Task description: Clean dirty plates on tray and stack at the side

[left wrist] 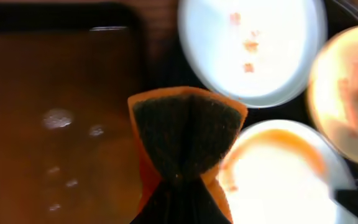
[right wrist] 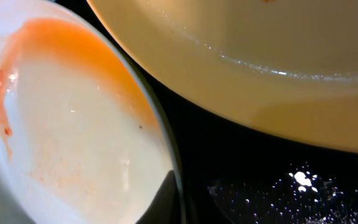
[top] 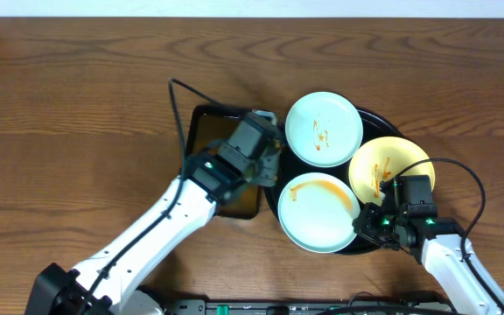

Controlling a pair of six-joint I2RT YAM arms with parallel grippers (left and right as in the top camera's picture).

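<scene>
Three plates sit on the round black tray (top: 370, 116). A mint-white plate (top: 324, 129) with small sauce spots is at the back, a pale yellow plate (top: 390, 166) with red streaks is at the right, and a mint-white plate (top: 318, 212) with an orange smear is in front. My left gripper (top: 268, 164) is shut on an orange sponge with a dark scouring face (left wrist: 186, 134), held over the tray's left edge between the two mint plates. My right gripper (top: 367, 223) is shut on the front plate's right rim (right wrist: 176, 180), one finger inside the plate and one outside.
A smaller rectangular dark brown tray (top: 201, 140) lies just left of the black tray, under my left wrist; it shows wet spots in the left wrist view (left wrist: 55, 124). Bare wooden table (top: 77, 105) surrounds both trays.
</scene>
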